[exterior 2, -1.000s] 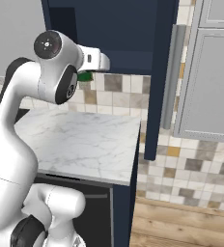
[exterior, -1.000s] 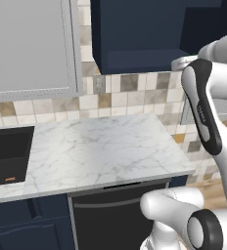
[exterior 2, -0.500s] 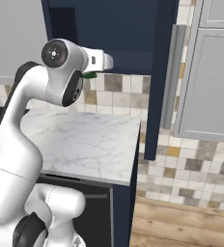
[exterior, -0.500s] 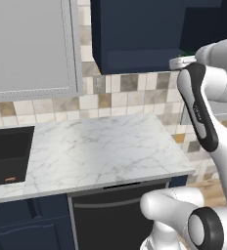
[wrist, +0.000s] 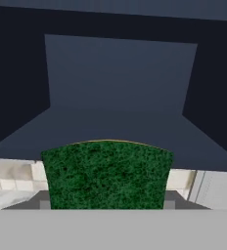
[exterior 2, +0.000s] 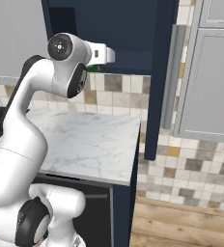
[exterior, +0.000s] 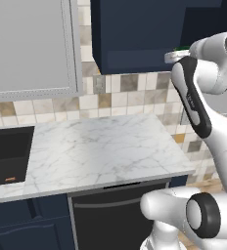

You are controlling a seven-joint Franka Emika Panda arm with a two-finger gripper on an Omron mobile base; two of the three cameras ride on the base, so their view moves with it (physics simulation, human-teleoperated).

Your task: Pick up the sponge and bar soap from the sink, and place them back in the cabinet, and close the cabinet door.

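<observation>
One sponge (wrist: 105, 173) held up at the open cabinet (wrist: 120, 93).
We see our claw (wrist: 105, 205) closed on the sponge, green face filling the lower centre of the hand view, just before the cabinet's floor. At the left edge of the left base view, the soap (exterior: 10, 179) lies in the sink (exterior: 8, 146).

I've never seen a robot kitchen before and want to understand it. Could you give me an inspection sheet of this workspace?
Surface: white marble counter, bare.
Job's things: green-faced rectangular sponge carried at the open dark navy wall cabinet; small orange bar soap lying in the black recessed sink; navy cabinet door with silver bar handle standing open.
Clutter: nothing seen.
End effector: raised at the cabinet's bottom edge, holding the sponge.
Cables: nothing seen.
Surroundings: beige tiled wall, light grey wall cabinets.
</observation>
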